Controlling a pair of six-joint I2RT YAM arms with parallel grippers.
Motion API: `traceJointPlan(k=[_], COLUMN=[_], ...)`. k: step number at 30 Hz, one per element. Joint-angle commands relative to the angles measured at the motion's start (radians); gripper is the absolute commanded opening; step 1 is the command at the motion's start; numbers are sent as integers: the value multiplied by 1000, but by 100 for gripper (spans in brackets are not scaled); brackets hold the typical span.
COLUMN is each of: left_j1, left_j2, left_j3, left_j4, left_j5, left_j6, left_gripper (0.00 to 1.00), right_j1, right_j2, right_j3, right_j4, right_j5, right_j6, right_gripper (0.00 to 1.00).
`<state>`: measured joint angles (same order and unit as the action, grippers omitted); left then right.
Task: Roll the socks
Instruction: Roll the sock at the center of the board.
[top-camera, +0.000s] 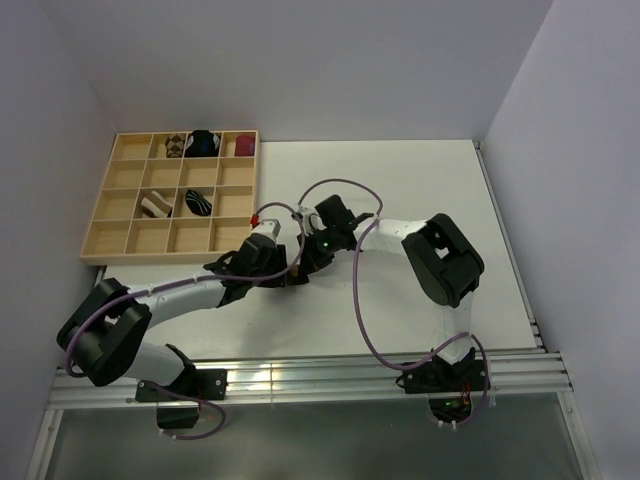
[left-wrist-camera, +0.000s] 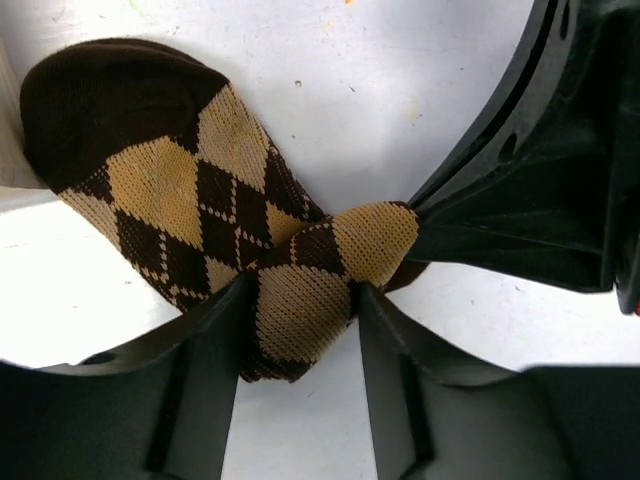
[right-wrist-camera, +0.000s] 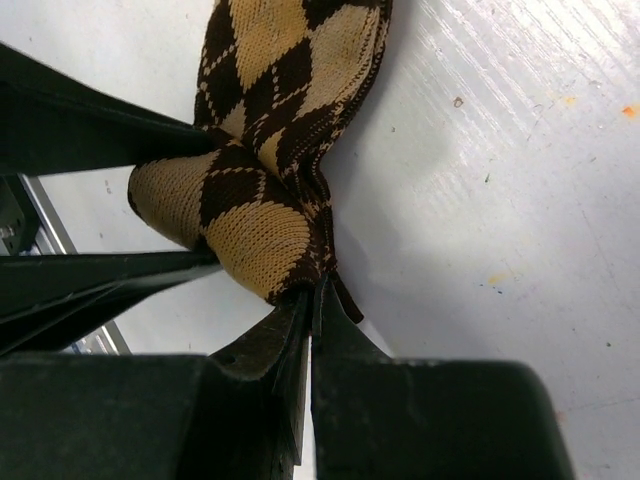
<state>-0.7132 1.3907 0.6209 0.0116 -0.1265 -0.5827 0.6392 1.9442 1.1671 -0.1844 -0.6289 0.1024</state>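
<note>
Though near-hidden from above, shows at wrists: left gripper (left-wrist-camera: 302, 300) half-open, clasping sock (left-wrist-camera: 170, 190) fold; right gripper (right-wrist-camera: 314, 292) pinched shut on its edge; far end cut off only in right wrist view.

The right gripper (right-wrist-camera: 312, 295) has its two fingers pressed tight together, nipping the dark edge of the argyle sock (right-wrist-camera: 290, 60). The sock, brown with tan diamonds, lies on the white table (right-wrist-camera: 500, 200) and runs away from that pinch. Just beyond the pinch it bulges into a fold, caught between the two dark fingers of the left gripper (right-wrist-camera: 205, 200), which reach in from the left. Faint scratches and small specks mark the table.
</note>
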Motion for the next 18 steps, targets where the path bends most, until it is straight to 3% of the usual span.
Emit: traceJointPlan(k=[1, 4, 5, 6, 8, 14, 18], left_j1=[-38, -57, -60, -60, -58, -60, -60], left_j2=[51, 73, 76, 80, 85, 85, 80], left_j3=[23, 30, 30, 34, 39, 69, 95], left_j4=[-114, -121, -121, -124, -133, -180, -219], left_j5=[-48, -55, -55, -55, -56, -44, -27], left_j6=[24, 26, 26, 26, 24, -26, -114], left_gripper=[49, 36, 28, 10, 0, 0, 0], right_j1=[1, -3, -9, -12, -25, -68, -95], right_j2=[-42, -51, -56, -60, -85, -212, -341], right_j3=[28, 23, 20, 13, -1, -75, -139], right_j4=[-27, -17, -10, -4, 23, 105, 138], right_j5=[55, 58, 52, 49, 44, 98, 199], right_j6=[-21, -7, -3, 11, 31, 134, 238], right_gripper=[0, 0, 0, 0, 0, 33, 46])
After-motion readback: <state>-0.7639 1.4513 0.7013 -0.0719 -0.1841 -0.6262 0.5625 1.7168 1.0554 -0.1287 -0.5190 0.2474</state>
